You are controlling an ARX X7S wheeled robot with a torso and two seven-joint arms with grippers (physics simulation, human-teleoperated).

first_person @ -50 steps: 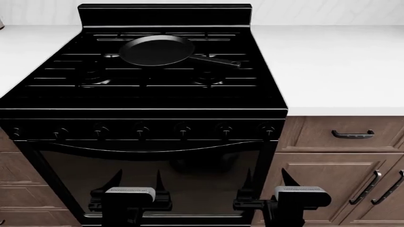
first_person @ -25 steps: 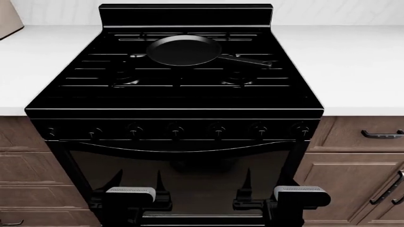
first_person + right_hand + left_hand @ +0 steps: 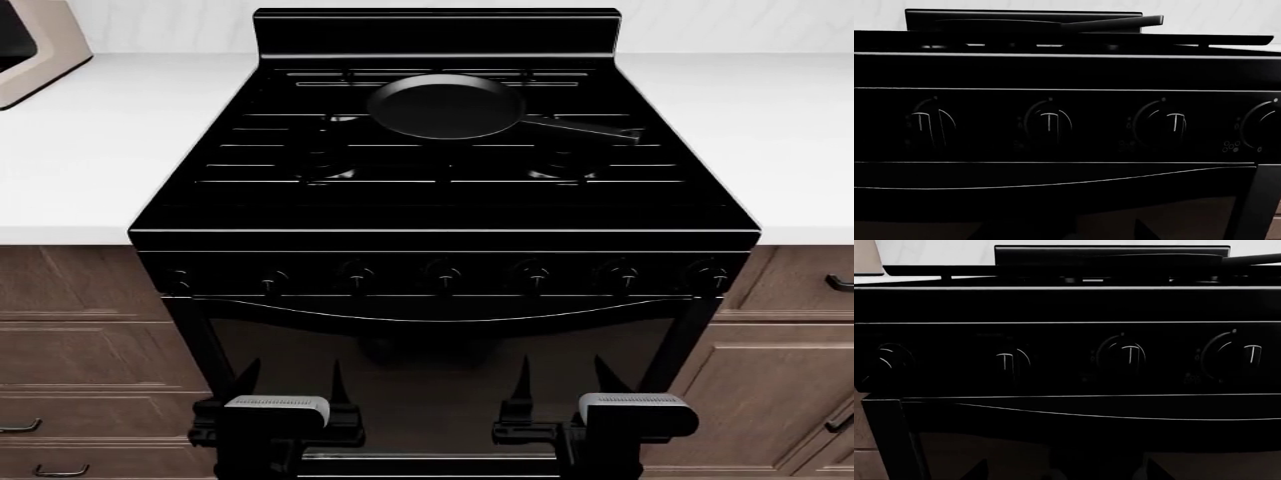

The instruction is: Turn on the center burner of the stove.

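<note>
In the left wrist view the stove (image 3: 1067, 305) fills the picture as a glossy black front panel carrying four of its knobs (image 3: 1127, 355), each marked by a thin pale line standing about upright; small pale marks sit beside the knobs, but they are too faint and tiny to read, and no brand name shows. Below the knobs a thin curved bright line runs across the top of the dark oven door (image 3: 1074, 440). The head view shows the whole stove (image 3: 441, 200) set between white countertops (image 3: 107, 150) and brown wooden cabinets (image 3: 80, 330), directly in front of the robot, with black grates on top, a row of seven small knobs (image 3: 442, 273) along its front and a dark glass door beneath. A black frying pan (image 3: 445, 106) rests on the grates toward the back, its handle pointing to the right. The left gripper (image 3: 287, 385) and the right gripper (image 3: 561, 382) hang low before the oven door, well apart from the knobs, each with its fingers spread and nothing between them. In the right wrist view the stove (image 3: 1067, 70) shows four more knobs (image 3: 1047, 121) with upright pale lines, a small cluster of dots near the outermost one, and no legible lettering.
</note>
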